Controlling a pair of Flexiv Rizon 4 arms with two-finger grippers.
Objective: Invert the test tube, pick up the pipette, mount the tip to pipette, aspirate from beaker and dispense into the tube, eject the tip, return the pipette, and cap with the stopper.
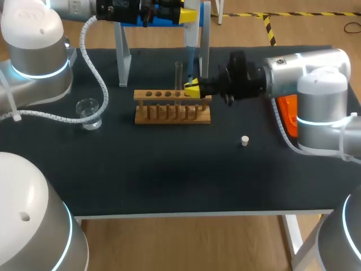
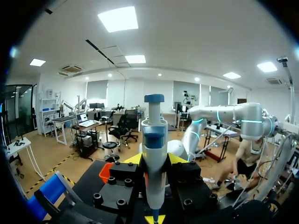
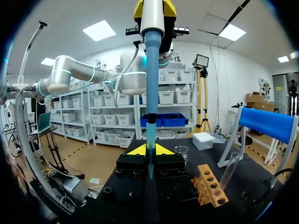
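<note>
- Counter (image 1: 169,180): dark, matt covering, cloth-like in look.
- Rack (image 1: 172,113): light bare wood, matt, unvarnished in look.
- Beaker (image 1: 88,113) and test tube (image 1: 179,76): clear glass, smooth, glinting.
- Pipette (image 1: 191,34): glossy white plastic body, smooth blue shaft.
- Tip (image 3: 150,140): smooth blue plastic.
- Stopper (image 1: 245,140): whitish, matt; material not discernible.
- Left end effector (image 1: 188,15) and right end effector (image 1: 193,88): matt black blocks, bright yellow plastic-looking fingertips.
- Left arm (image 1: 34,39) and right arm (image 1: 316,68): smooth white and silvery shells, semi-gloss.

Head overlooks table (image 1: 169,180); wrists (close) share pipette (image 2: 153,154).
</note>
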